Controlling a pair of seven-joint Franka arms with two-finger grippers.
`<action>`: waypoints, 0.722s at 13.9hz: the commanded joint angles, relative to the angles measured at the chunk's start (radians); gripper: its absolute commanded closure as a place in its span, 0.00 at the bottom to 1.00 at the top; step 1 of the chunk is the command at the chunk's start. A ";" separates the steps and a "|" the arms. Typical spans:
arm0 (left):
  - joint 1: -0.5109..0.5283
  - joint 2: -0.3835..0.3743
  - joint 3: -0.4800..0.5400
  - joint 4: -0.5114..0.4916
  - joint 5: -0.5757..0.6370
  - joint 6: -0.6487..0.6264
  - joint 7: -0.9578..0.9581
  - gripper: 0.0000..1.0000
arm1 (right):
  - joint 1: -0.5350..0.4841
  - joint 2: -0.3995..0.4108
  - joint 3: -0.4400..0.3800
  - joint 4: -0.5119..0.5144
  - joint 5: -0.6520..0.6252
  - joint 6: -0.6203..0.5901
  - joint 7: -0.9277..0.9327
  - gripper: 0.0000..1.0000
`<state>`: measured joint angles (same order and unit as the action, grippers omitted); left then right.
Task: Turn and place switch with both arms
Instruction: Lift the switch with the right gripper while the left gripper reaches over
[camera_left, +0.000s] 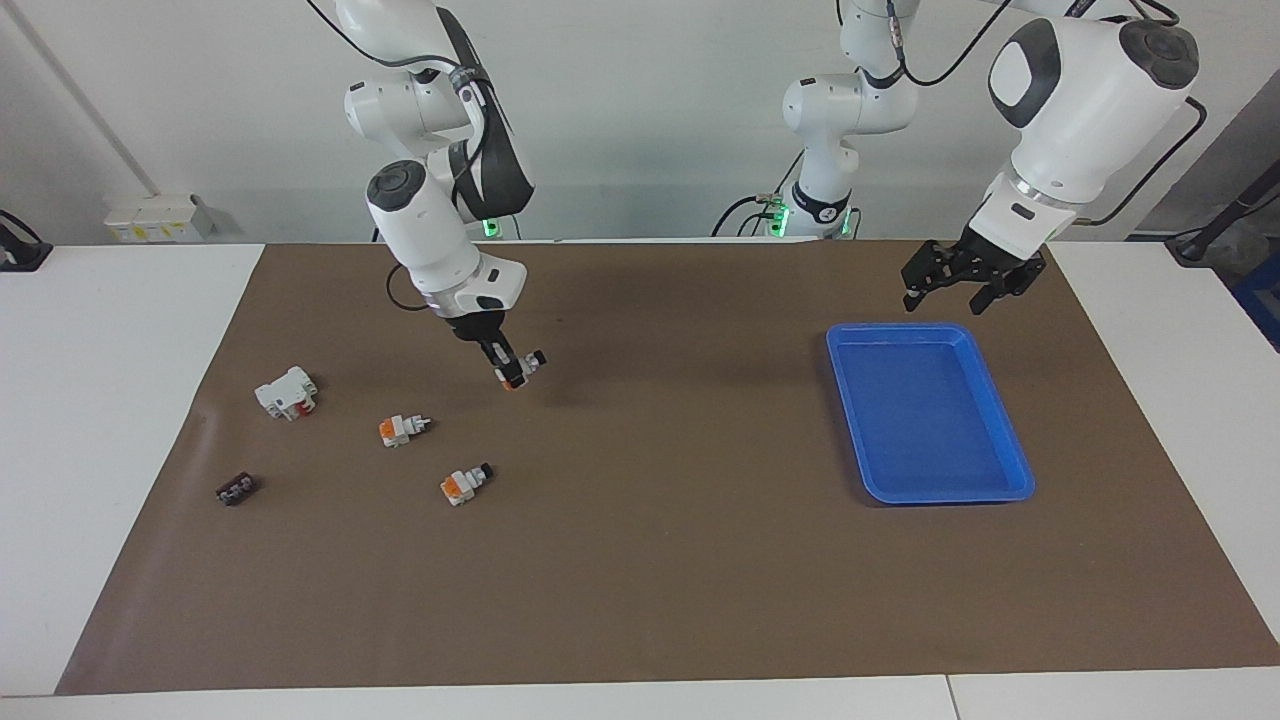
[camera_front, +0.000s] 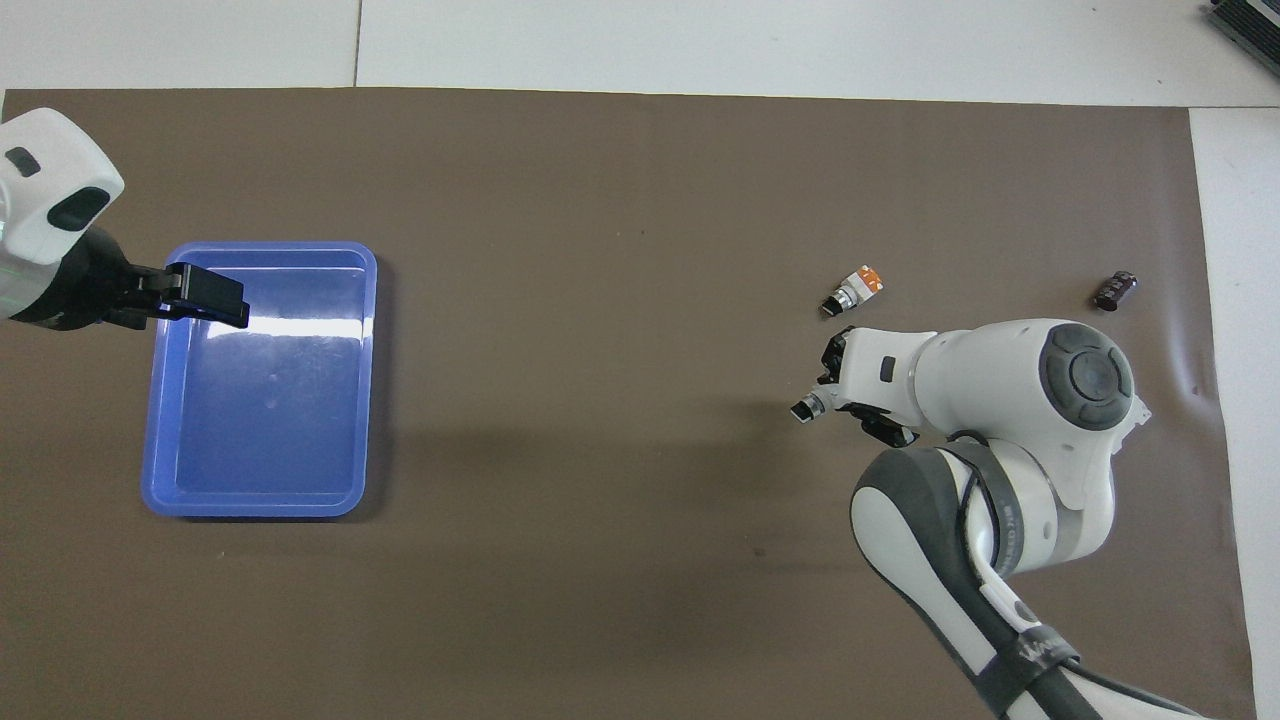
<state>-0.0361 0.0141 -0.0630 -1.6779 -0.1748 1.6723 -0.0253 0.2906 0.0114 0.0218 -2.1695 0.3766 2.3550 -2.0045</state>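
Observation:
My right gripper (camera_left: 507, 371) is shut on a switch (camera_left: 529, 364), held up in the air over the brown mat, black knob tip pointing toward the table's middle. In the overhead view only the switch's knob end (camera_front: 808, 407) pokes out past the right wrist. Two more switches (camera_left: 403, 428) (camera_left: 465, 483) lie on the mat toward the right arm's end; the overhead view shows one switch (camera_front: 852, 290) and the arm hides the other. My left gripper (camera_left: 955, 289) hangs open in the air by the blue tray's rim, nothing between its fingers.
The blue tray (camera_left: 932, 494) (camera_front: 250, 507) lies toward the left arm's end and holds nothing. A larger white block with red (camera_left: 287, 392) and a tiny black piece (camera_left: 236, 489) (camera_front: 1115, 290) lie near the mat's edge at the right arm's end.

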 joint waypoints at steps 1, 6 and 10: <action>-0.018 -0.051 0.009 -0.063 -0.121 0.000 -0.082 0.13 | -0.005 -0.007 0.062 0.091 0.131 -0.028 0.103 1.00; -0.059 -0.123 0.009 -0.222 -0.379 0.096 -0.250 0.27 | -0.001 0.001 0.200 0.270 0.146 -0.019 0.513 1.00; -0.065 -0.137 0.008 -0.241 -0.587 0.107 -0.413 0.42 | 0.067 0.005 0.247 0.295 0.056 0.044 0.742 1.00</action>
<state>-0.0917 -0.0819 -0.0666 -1.8763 -0.6713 1.7599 -0.3776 0.3353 0.0052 0.2625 -1.8879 0.4839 2.3731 -1.3519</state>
